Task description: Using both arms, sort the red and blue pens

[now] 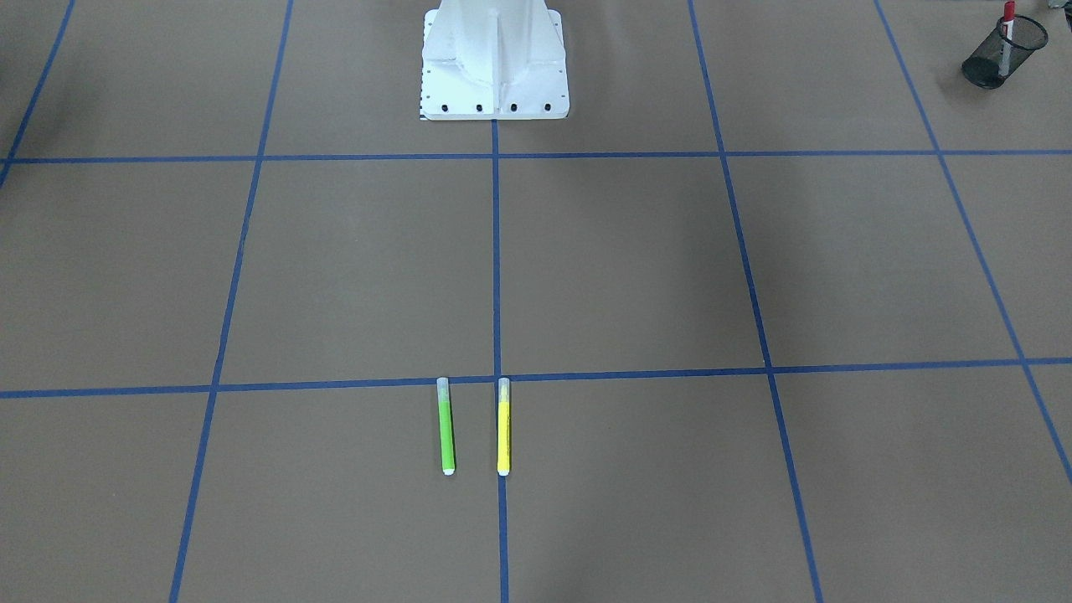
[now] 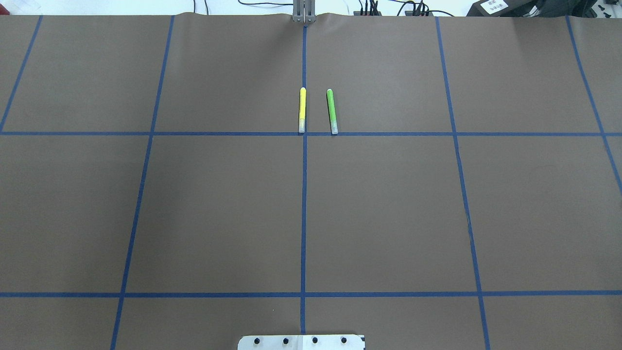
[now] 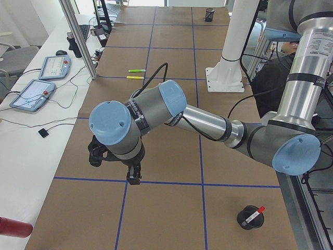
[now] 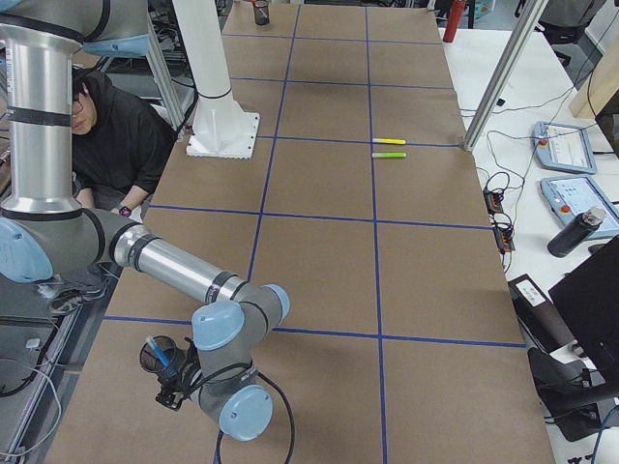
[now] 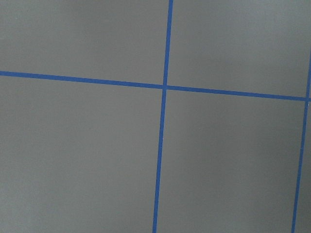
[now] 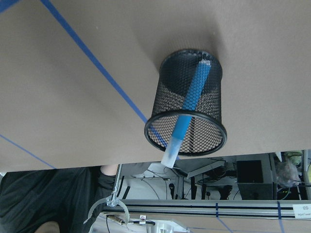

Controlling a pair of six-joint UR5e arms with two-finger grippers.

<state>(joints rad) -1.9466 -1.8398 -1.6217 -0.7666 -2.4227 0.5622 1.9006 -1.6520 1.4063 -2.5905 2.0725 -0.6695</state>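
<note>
The red pen stands in a black mesh cup at the table corner on my left side; the exterior left view shows the same red pen in its cup. The blue pen leans in another black mesh cup, its clear cap sticking out over the rim. My left gripper hangs over bare table, apart from the red pen's cup. My right gripper sits just beside the blue pen. I cannot tell whether either gripper is open or shut.
A green marker and a yellow marker lie side by side near the table's far middle. The white pedestal base stands at the robot's edge. A person sits behind the robot. Tablets lie beyond the table.
</note>
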